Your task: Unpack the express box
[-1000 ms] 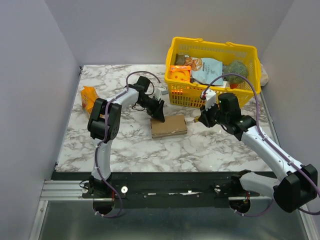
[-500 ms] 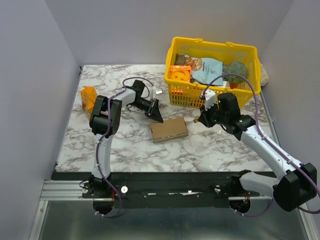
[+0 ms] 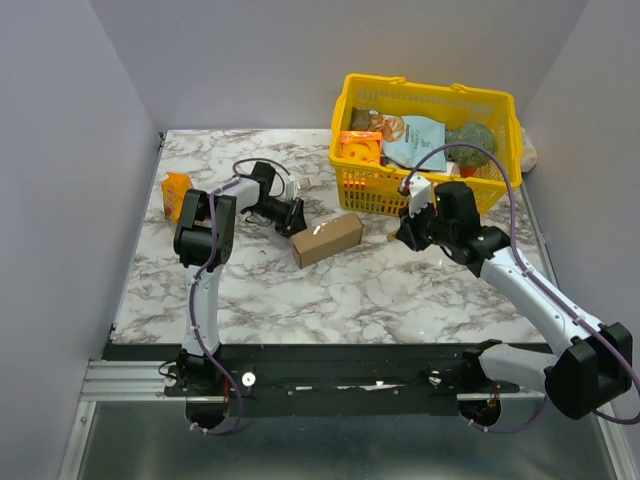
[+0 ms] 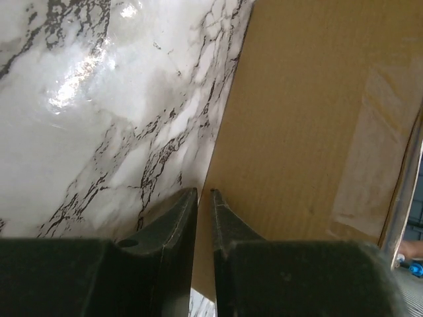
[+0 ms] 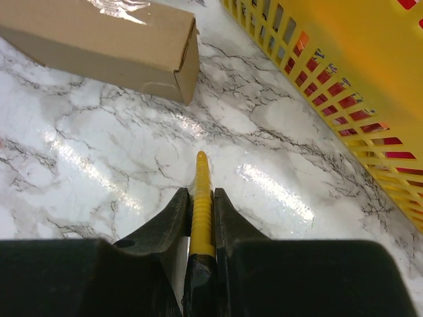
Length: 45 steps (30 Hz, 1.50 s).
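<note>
The express box is laid mid-desk, its long axis roughly from left edge to right edge, its left end flanked just beside by the left gripper, jaws almost pressed together, its right end faced by a yellow tool pinched in the right gripper.

I'm seeing a white marble-patterned counter with dark veins, plain grey walls boxing it on three sides, glare spots shining off the surface
</note>
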Each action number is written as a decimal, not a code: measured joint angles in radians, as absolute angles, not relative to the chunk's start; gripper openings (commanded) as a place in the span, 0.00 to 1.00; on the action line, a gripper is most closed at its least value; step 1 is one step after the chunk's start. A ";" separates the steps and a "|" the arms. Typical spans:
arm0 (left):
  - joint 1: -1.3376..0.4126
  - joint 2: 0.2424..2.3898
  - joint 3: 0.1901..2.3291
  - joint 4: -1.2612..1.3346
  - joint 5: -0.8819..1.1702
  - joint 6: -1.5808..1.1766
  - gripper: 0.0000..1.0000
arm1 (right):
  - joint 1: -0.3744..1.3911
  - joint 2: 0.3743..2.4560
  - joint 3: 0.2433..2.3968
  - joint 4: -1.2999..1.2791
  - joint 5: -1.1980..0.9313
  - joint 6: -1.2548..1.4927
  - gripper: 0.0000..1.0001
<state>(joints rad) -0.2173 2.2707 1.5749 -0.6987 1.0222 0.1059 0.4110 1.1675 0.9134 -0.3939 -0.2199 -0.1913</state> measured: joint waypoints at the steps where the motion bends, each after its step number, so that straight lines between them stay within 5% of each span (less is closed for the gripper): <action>1: -0.218 2.270 1.576 -0.699 1.021 0.106 0.27 | 0.411 1.168 0.915 -0.394 -0.220 -0.191 0.00; 8: -0.220 2.270 1.580 -0.699 1.026 0.107 0.35 | 0.411 1.189 0.930 -0.389 -0.226 -0.192 0.01; 15: -0.224 2.191 1.525 -0.652 0.960 0.082 0.71 | 0.411 1.242 0.947 -0.384 -0.241 -0.191 0.00; 19: -0.215 2.113 1.504 -0.584 0.825 0.068 0.80 | 0.411 1.261 0.991 -0.385 -0.245 -0.191 0.00; 21: -0.204 2.074 1.485 -0.552 0.766 0.071 0.98 | 0.411 1.262 1.010 -0.384 -0.245 -0.192 0.00; 34: -0.213 1.681 1.319 -0.497 0.749 0.279 0.99 | 0.411 1.262 1.020 -0.386 -0.245 -0.192 0.00; 45: -0.470 1.677 1.261 -0.473 0.576 0.289 0.99 | 0.411 1.264 1.028 -0.341 -0.236 -0.182 0.00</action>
